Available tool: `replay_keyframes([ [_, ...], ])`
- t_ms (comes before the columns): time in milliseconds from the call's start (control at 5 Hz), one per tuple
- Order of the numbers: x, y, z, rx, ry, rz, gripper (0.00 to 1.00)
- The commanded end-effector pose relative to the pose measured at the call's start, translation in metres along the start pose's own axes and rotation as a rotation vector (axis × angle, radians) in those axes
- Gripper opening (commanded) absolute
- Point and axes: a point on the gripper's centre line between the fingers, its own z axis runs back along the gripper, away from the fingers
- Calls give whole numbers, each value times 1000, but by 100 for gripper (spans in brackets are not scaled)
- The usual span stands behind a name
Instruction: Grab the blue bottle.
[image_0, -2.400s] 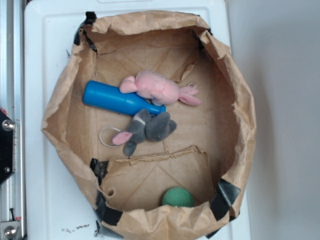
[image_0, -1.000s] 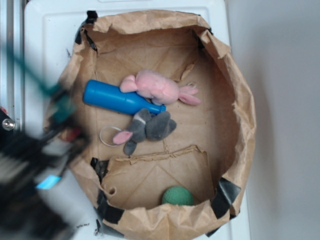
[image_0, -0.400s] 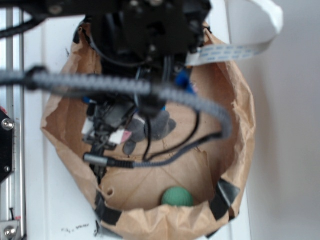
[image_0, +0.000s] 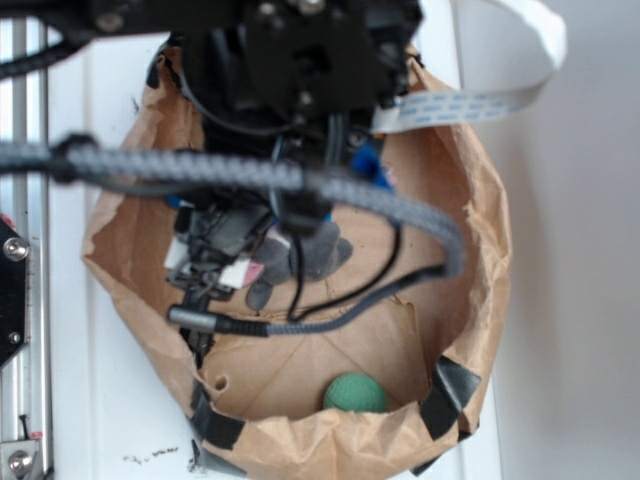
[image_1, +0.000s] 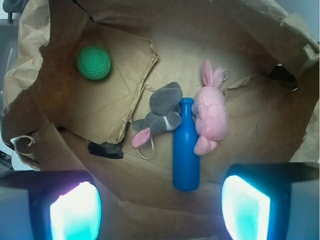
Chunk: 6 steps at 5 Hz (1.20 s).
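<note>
**Approach Stage: Bottle Not Yet Grasped**

The gripper (image_1: 160, 200) is held wide open and empty above the paper bag (image_1: 30, 45). The blue bottle (image_1: 185, 145) is located just ahead, between the finger lines, lying flat, base nearest. It is flanked in contact by the grey plush (image_1: 159, 119) and the pink plush (image_1: 210, 116). Beyond, a green ball (image_1: 94, 62) is seen. Descent and closure remain.

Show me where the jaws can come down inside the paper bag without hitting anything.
Bare paper lies right of the pink plush and between the green ball and the grey plush. The middle is crowded: both plush toys press against the blue bottle, and only its base end stands clear.
</note>
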Motion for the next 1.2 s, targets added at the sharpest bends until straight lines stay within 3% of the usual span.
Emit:
replay_keyframes([
  [0,-5,16,-2,-15,-31,17,100],
  [200,-7,29,-42,-2,-21,55,100],
  [600,-36,39,-92,106,-47,47,100],
  [1000,-46,56,-117,132,-47,77,100],
])
